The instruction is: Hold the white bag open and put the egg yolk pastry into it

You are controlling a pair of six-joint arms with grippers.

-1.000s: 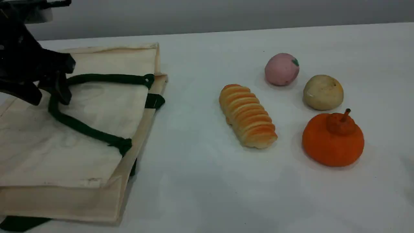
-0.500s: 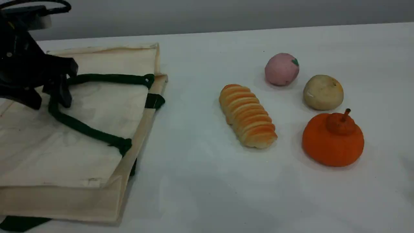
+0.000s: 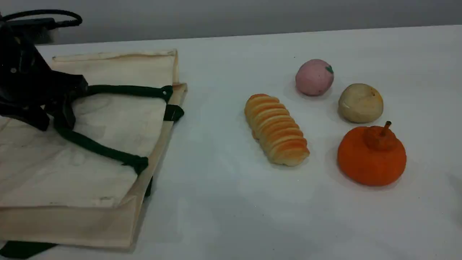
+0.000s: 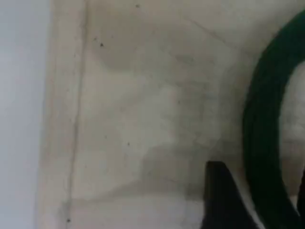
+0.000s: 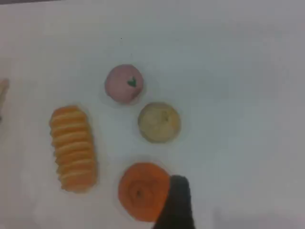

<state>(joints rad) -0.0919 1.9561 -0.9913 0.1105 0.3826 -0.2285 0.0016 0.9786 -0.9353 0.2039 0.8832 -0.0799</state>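
egg yolk pastry (image 3: 360,103) between pink ball (image 3: 314,77) and orange fruit (image 3: 371,155), left claw (image 3: 54,108) at green handle (image 3: 97,148), grip unclear, right claw (image 5: 177,202) spread

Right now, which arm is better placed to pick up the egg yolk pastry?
The right. Its wrist view looks down on the egg yolk pastry, with the right gripper high above. The left gripper is at the white bag, on its green handle.

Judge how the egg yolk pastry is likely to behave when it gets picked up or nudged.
The egg yolk pastry is a rounded ball on a smooth white table, so a sideways nudge would probably roll it. Its surface looks dented and matte, suggesting something soft that may squash rather than slip. Being small, it is probably light.
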